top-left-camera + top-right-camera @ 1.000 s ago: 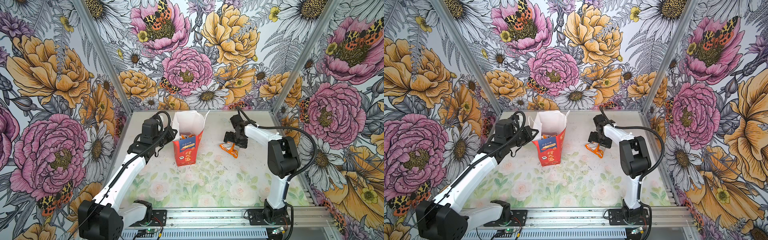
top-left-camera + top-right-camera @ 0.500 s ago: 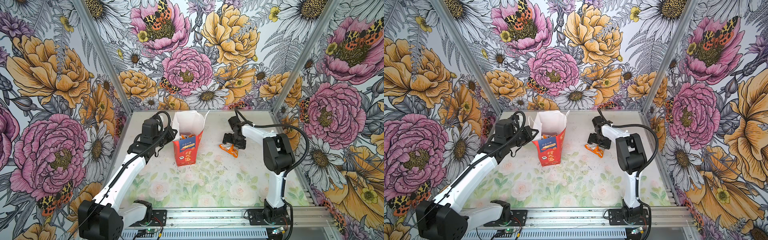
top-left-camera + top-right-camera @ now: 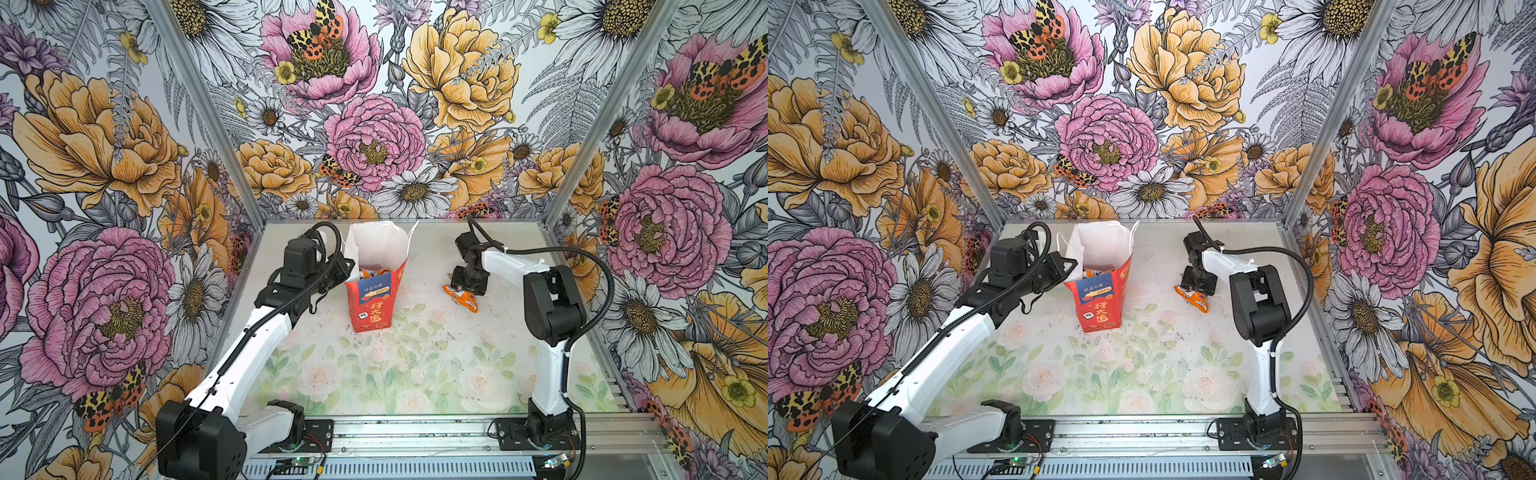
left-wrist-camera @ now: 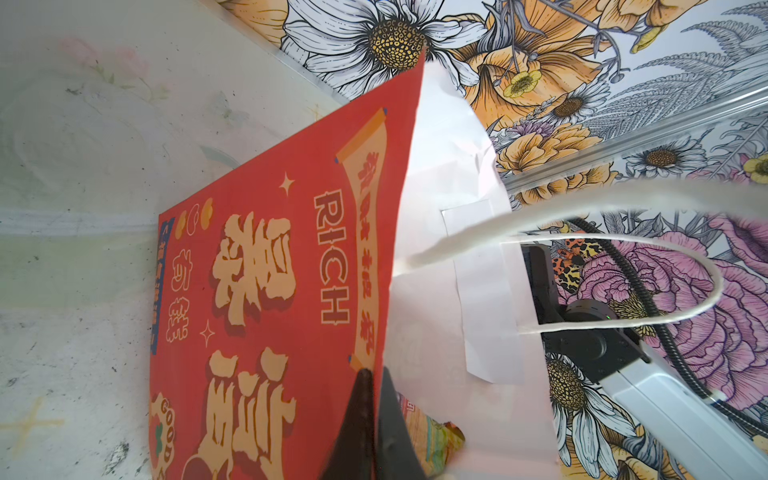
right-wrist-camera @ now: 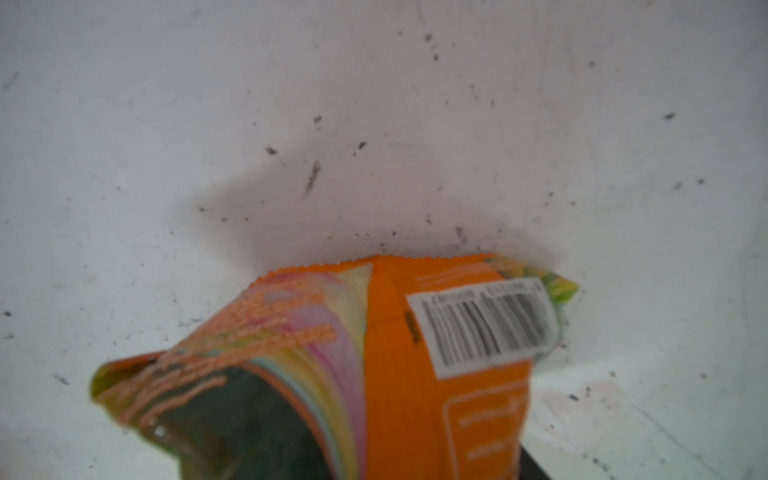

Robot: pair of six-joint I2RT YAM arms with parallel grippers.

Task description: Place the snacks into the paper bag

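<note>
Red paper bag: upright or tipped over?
Upright, mouth open. The paper bag stands on its base on the table in both top views; the left gripper pinches its rim.

Packet [image 3: 462,296] right of paper bag [image 3: 374,301]

Floral table [image 3: 374,374] carries upright paper bag [image 3: 372,309] and orange packet [image 3: 464,297].

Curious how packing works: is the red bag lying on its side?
No, the paper bag stands upright, its white-lined mouth open upward.
</note>
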